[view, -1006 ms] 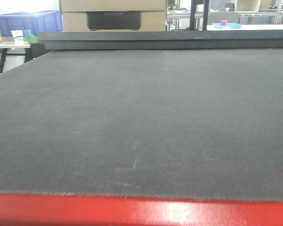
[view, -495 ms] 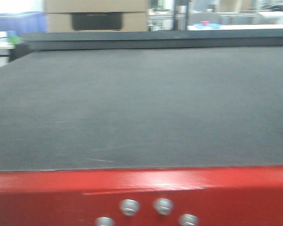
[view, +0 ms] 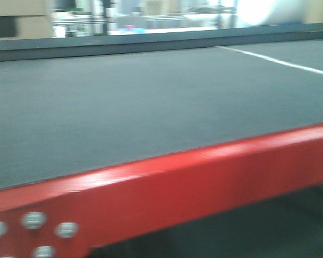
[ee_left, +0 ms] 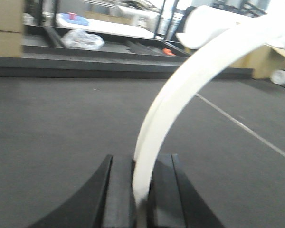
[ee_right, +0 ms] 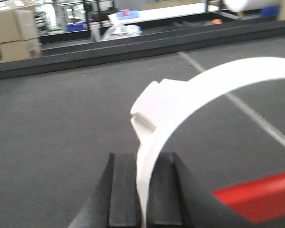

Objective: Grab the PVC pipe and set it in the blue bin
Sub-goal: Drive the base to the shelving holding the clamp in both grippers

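1. Where the left gripper (ee_left: 141,187) shows in its own wrist view, its two black fingers (ee_left: 118,190) are pressed almost together, clamping the lower end of the PVC pipe (ee_left: 180,95).
2. From that grip the pipe stands up and bends over to the right.
3. The right gripper (ee_right: 142,190) is likewise closed down on a white arc (ee_right: 218,78), which rises from between its fingers and curves right; a squared tab (ee_right: 149,107) juts just above the grip.
4. Whether both grip one piece, I cannot tell.
5. Beneath and ahead of both grippers lies a dark mat (ee_left: 61,128), with a thin white line (ee_left: 242,126) off to the right.
6. A red frame edge (ee_right: 256,194) sits just right of the right gripper.
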Robot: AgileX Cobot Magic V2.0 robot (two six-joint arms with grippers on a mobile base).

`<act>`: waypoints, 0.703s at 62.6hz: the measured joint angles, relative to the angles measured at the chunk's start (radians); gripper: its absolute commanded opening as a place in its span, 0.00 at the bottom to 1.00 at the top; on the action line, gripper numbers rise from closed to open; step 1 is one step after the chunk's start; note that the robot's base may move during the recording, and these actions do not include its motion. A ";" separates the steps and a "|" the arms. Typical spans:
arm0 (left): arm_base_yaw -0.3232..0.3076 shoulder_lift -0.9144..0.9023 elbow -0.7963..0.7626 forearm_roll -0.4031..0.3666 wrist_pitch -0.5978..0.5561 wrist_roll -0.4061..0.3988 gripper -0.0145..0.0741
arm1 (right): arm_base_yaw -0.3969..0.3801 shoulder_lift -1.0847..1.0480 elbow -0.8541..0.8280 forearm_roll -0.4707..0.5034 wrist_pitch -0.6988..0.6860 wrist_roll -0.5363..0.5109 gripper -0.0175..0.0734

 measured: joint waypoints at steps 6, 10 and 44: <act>0.000 0.000 0.000 0.000 0.000 0.000 0.04 | 0.000 0.000 0.000 0.000 0.000 0.000 0.01; 0.000 0.000 0.000 0.000 0.000 0.000 0.04 | 0.000 0.000 0.000 0.000 0.000 0.000 0.01; 0.000 0.000 0.000 0.000 0.000 0.000 0.04 | 0.000 0.000 0.000 0.000 0.000 0.000 0.01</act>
